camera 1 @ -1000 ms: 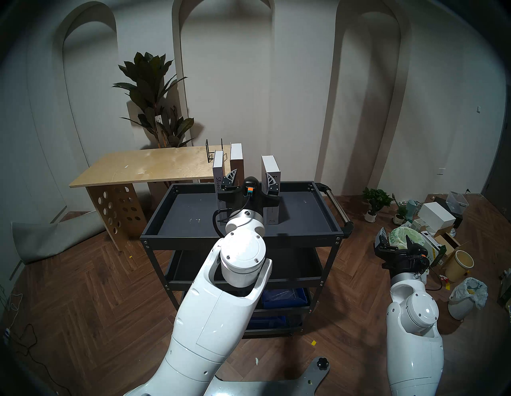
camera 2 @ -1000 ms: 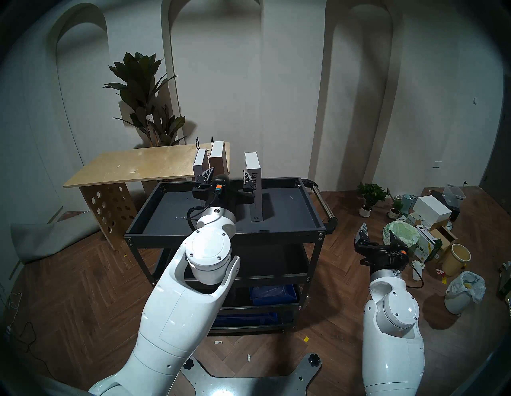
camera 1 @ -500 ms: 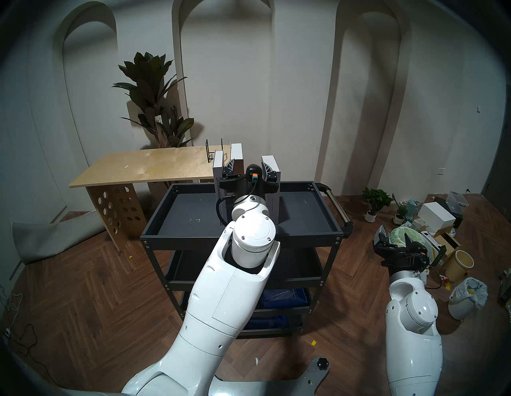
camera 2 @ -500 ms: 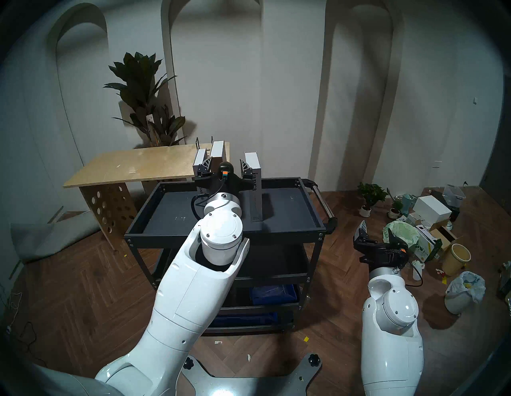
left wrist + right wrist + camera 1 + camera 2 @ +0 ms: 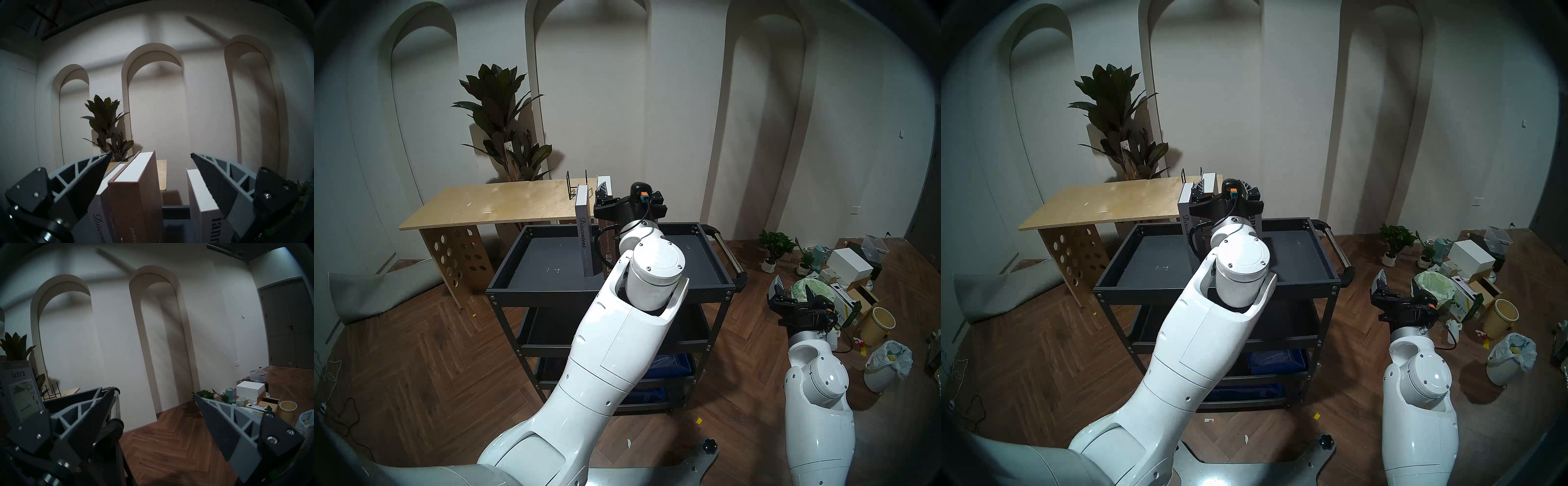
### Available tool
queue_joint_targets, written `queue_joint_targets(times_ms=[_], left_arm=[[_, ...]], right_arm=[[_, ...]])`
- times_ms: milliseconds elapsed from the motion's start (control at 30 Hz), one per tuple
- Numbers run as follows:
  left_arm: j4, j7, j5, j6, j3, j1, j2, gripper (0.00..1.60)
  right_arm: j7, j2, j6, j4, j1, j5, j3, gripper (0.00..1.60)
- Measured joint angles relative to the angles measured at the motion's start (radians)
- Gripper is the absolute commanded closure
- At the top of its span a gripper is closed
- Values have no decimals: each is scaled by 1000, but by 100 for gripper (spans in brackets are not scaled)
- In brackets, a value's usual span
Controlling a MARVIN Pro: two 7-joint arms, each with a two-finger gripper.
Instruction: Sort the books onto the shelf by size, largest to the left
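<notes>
- The right gripper [image 5: 153, 396] has its two dark fingers spread wide with nothing between them.
- At the left edge a grey book [image 5: 20, 387] titled "ianra" stands upright on the dark shelf [image 5: 76, 399].
- The shelf's chrome handle bar [image 5: 115, 405] lies just behind the left finger.
- Right of it on the wooden floor [image 5: 169, 438] sit a white box [image 5: 249, 390] and a yellow bucket [image 5: 287, 410].

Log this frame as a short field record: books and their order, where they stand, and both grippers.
surface: top tray of the dark grey cart
books, left to right: grey-lilac "Discontent", tall brown book, white-grey "ianra"
posture: all three upright, spines toward the robot; a gap before "ianra"
left gripper: open, empty, raised at the books' top edges, tips either side of the brown book
right gripper: open, empty, off the cart's right side
sorted: not yet; the tallest book stands in the middle
</notes>
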Motion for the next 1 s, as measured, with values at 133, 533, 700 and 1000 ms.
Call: queue_joint_targets(times_ms=[133,533,700,1000], left_arm=[[-56,49,-73,49,56,2,3,0],[-139,134,-193,159,114,44,44,0],[-92,128,-213,152,71,33,63,0],[-81,74,-252,141,37,20,100,0]], right_arm=[[4,4,0,6,4,1,-2,0],[20,10,-11,17,10,12,-5,0],[26,13,-16,19,9,15,-5,0],[28,15,-17,18,8,8,-10,0]])
